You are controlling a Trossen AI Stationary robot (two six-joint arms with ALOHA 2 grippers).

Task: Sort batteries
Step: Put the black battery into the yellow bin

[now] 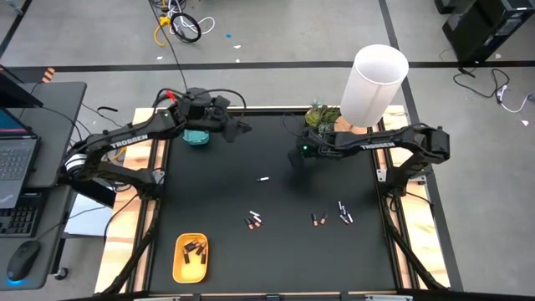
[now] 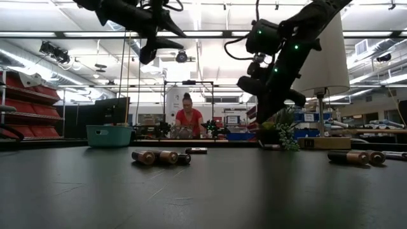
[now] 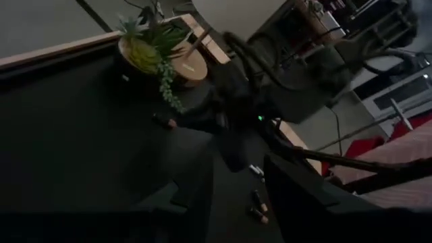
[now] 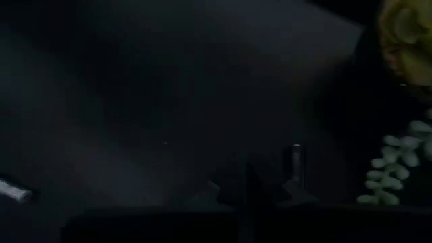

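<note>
Batteries [image 1: 254, 221] lay scattered on the black table [image 1: 226, 180], and a few more sat in the yellow oval tray [image 1: 178, 261] at the near left corner. In the high view, one pale battery [image 1: 264, 179] lay alone near the middle, its long axis running almost left to right. Three or more lay together at the centre front, two dark ones [image 1: 318, 220] with orange ends sat side by side to their right, pointing roughly front to back, and two or three pale ones [image 1: 343, 211] lay slanted just beyond those. The tray held about three dark batteries, though the exact count was hard to tell. The teal rectangular tray [image 1: 196, 138] stood at the far left, beneath the left gripper [image 1: 243, 128], whose fingers stood partly apart with nothing visible between them. The right gripper [image 1: 295, 158] hung above the table near the small potted plant [image 1: 320, 116], fingers closed together; whether it gripped anything could not be told.
</note>
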